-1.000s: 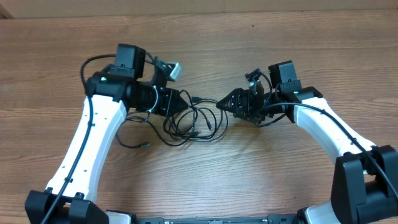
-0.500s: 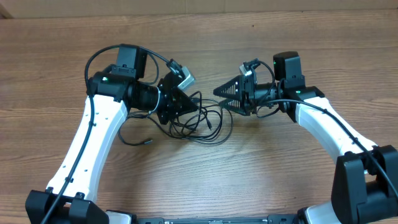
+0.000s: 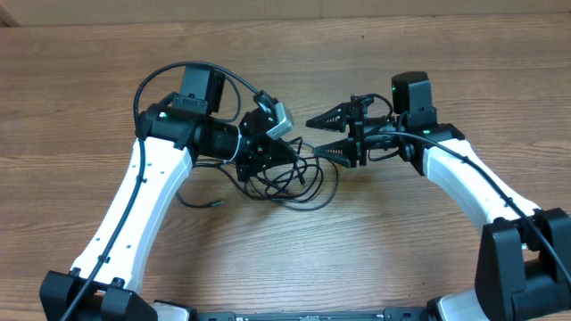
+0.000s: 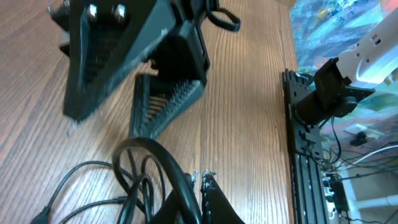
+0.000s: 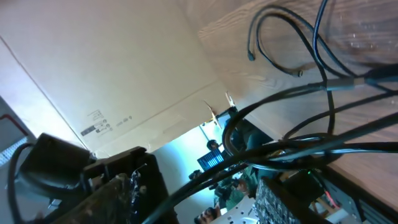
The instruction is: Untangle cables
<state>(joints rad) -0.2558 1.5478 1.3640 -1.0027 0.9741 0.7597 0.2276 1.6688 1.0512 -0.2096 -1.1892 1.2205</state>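
Observation:
The cables are thin black cords bunched in loose loops on the wooden table between my two grippers. My left gripper is shut on a strand at the tangle's upper left; its wrist view shows the tips pinched beside a black cord. My right gripper is open, fingers pointing left, just right of the left gripper's tips. In the right wrist view several cords run between its spread fingers without being held. The right gripper also shows in the left wrist view.
A loose plug end lies left of the tangle. A cardboard wall borders the table's far edge. The arm bases stand at the near corners. Thicker black arm wiring loops over the left wrist.
My left gripper has moved right with its strand, pulling the tangle along. My right gripper has partly closed and turned to point left at the left gripper.

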